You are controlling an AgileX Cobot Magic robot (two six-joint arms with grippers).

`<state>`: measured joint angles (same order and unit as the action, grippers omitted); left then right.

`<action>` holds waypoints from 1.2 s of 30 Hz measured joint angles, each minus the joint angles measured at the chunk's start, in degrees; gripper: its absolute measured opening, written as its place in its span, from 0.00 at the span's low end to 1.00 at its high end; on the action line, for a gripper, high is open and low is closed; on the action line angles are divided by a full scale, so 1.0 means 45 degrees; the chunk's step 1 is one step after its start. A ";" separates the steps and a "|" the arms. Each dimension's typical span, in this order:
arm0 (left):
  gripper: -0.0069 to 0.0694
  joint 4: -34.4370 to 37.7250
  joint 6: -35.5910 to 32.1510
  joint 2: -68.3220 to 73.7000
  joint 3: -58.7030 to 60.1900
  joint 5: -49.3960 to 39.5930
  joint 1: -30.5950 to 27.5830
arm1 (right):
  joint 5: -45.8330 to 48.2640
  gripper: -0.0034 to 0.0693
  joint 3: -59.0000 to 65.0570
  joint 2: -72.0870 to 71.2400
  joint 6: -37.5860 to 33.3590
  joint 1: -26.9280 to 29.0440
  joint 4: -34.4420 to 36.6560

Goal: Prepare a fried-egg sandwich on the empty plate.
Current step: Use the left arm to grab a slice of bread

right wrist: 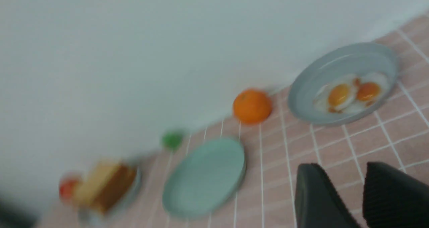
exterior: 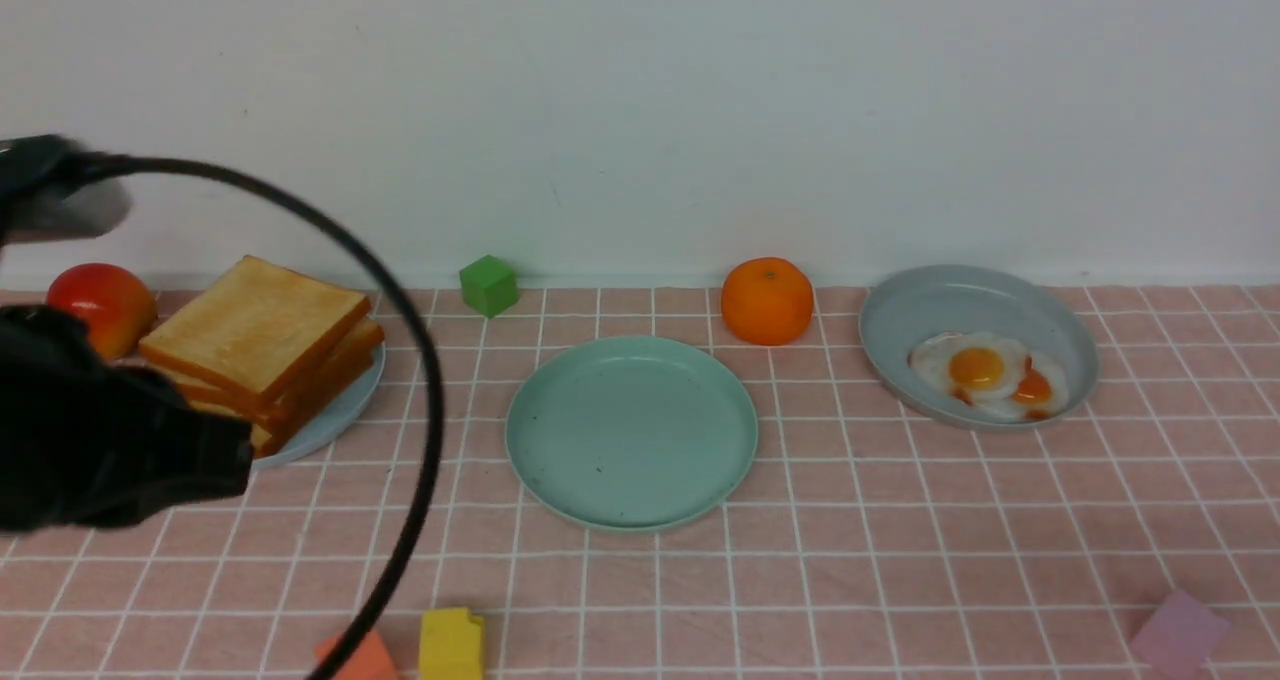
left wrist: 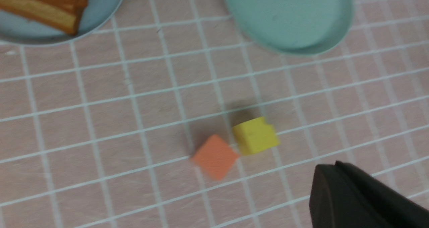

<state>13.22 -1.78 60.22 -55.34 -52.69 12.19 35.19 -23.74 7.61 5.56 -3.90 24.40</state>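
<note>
From the front: shows the empty plate (exterior: 630, 435) mid-cloth, bare. Puts the toast pile (exterior: 262, 335) at its 9 o'clock on a blue-grey plate (exterior: 340, 415), a red fruit (exterior: 100, 305) beyond that, a green cube (exterior: 488, 285) at 11, an orange (exterior: 767, 300) at 1, and at 2 a second grey plate (exterior: 960, 305) carrying two overlapping fried eggs (exterior: 990, 375). Places the left gripper (exterior: 150, 460) raised at 9 o'clock of the empty plate, a black bulk covering the toast plate's near edge, under an arcing cable (exterior: 425, 400); hides the jaws.

From the left wrist: catches two dark fingers shut together over the pink cloth. Frames a yellow block (left wrist: 255, 135) just beside an orange block (left wrist: 215, 157), near those fingers.

From the right wrist, blurred: looks slantwise across the cloth toward the wall. Shows the right gripper (right wrist: 348, 181) with two dark fingers set a little apart, holding nothing — pink cloth visible between them.
</note>
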 joint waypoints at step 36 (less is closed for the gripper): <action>0.56 -0.4783 -0.2477 1.2200 -0.8163 0.0282 -0.1410 | 0.6713 0.38 -0.7184 0.3155 -0.5547 -0.3068 -0.0613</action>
<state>-8.31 -12.92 115.11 -92.08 -51.42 5.84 65.40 -56.07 21.81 -19.40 -17.71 21.64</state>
